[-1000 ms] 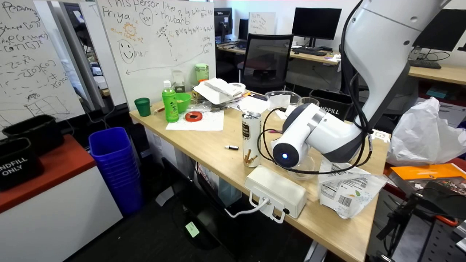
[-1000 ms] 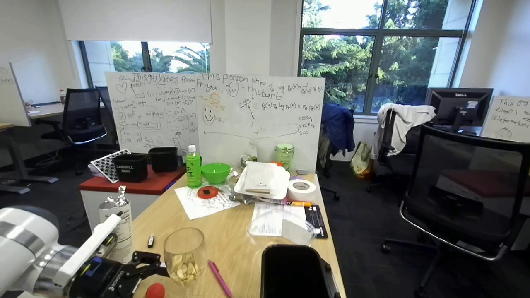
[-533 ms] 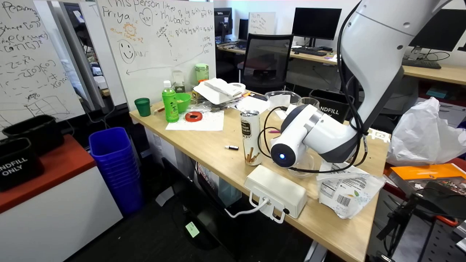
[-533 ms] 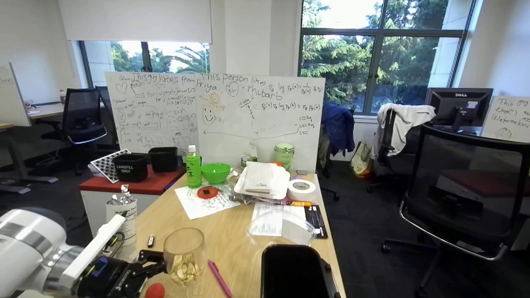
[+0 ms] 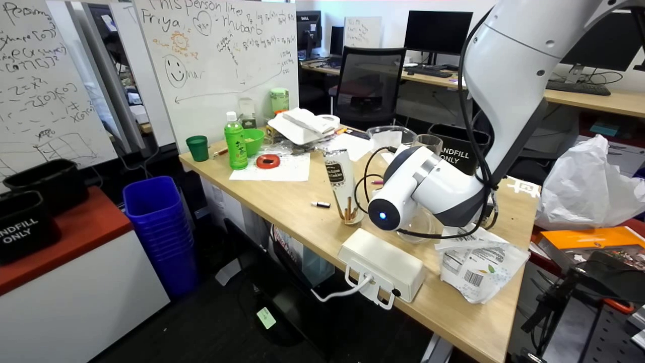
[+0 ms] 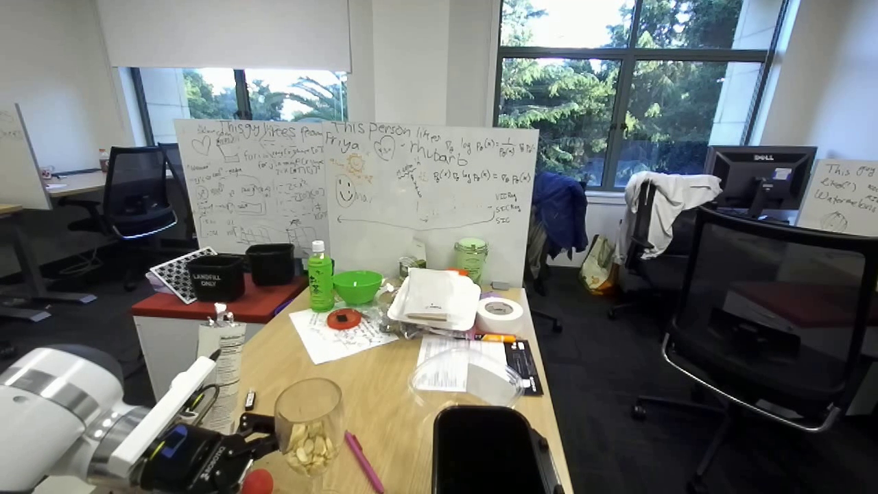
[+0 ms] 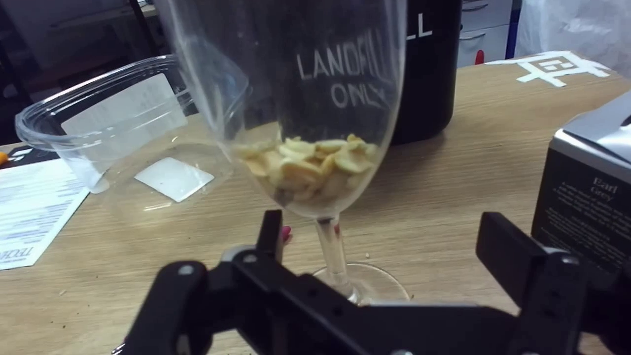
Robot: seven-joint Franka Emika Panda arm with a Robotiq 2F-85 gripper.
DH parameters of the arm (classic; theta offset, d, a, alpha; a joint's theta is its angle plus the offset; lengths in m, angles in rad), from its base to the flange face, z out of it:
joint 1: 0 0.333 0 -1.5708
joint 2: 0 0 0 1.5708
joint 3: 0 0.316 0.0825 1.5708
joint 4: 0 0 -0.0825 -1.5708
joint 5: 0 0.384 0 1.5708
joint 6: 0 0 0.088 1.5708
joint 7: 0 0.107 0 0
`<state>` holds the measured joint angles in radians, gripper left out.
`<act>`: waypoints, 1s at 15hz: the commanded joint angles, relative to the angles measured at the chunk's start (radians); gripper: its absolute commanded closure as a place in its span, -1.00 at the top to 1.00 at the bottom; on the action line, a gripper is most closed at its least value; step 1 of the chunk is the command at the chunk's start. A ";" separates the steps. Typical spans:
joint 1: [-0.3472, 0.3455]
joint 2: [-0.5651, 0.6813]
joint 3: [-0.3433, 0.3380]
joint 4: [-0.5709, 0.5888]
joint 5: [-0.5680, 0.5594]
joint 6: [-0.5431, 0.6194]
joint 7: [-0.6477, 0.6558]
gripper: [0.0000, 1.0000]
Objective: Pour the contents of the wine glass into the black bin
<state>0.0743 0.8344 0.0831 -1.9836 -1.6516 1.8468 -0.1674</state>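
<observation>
The wine glass [image 7: 315, 167] is clear and stands upright on the table, with pale, flat, nut-like pieces in its bowl. It also shows in both exterior views [image 5: 428, 143] [image 6: 309, 425]. My gripper [image 7: 387, 241] is open with its jaws wide apart. In the wrist view the stem appears between the fingers, closer to the left one, and the gripper hides part of the base. The glass is not gripped. The black bin [image 7: 429, 98], lettered LANDFILL ONLY, stands behind the glass. It also shows in both exterior views [image 5: 453, 143] [image 6: 475, 412]; its inside is hidden.
A tall can [image 5: 342, 186] leans beside the arm. A clear plastic container [image 7: 118, 123] stands left of the glass; an Earl Grey box [image 7: 586, 197] is at the right. A pink pen [image 6: 363, 463] and a red ball [image 6: 258, 481] lie near the glass.
The arm has moved forward towards the glass, leftward in an exterior view. The tall can has gone from upright to leaning. The glass has shifted very slightly away from the gripper.
</observation>
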 commanded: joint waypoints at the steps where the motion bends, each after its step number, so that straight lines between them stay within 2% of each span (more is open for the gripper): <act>1: -0.007 0.025 0.005 0.036 0.021 0.001 0.004 1.00; 13: -0.015 0.088 -0.002 0.122 0.023 0.008 0.009 0.99; 15: -0.016 0.093 -0.003 0.128 0.024 0.007 0.015 0.59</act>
<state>0.0656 0.9079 0.0813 -1.8816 -1.6476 1.8481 -0.1626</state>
